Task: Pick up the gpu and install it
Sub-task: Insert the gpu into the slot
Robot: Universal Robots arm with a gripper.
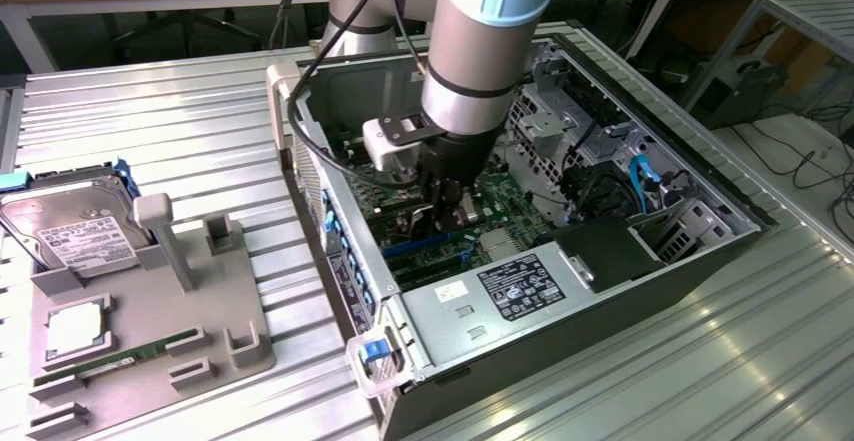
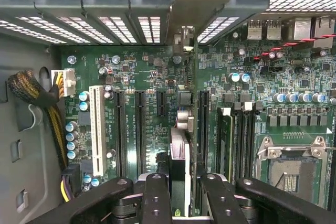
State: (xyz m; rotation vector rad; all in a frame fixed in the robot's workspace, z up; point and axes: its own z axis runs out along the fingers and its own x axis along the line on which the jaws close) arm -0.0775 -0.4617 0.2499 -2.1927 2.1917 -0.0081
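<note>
Case (image 1: pixel 694 261) lies open on its side; arm reaches down into it. Motherboard (image 2: pixel 152 66) sits straight below the gripper (image 2: pixel 177 195). Gripper is nearly closed, jaws pinching the gpu (image 2: pixel 178 156) edge-on, card hanging between the fingers (image 2: pixel 155 198), just above the board among the slots (image 2: pixel 140 129).

Risks, as judgement:
- Card edge off the slot line: pressing would jam it or gouge the board.
- Bracket end missing the rear opening: card would tilt.
- Thin-edge grip: card could pivot or slip under push.
</note>
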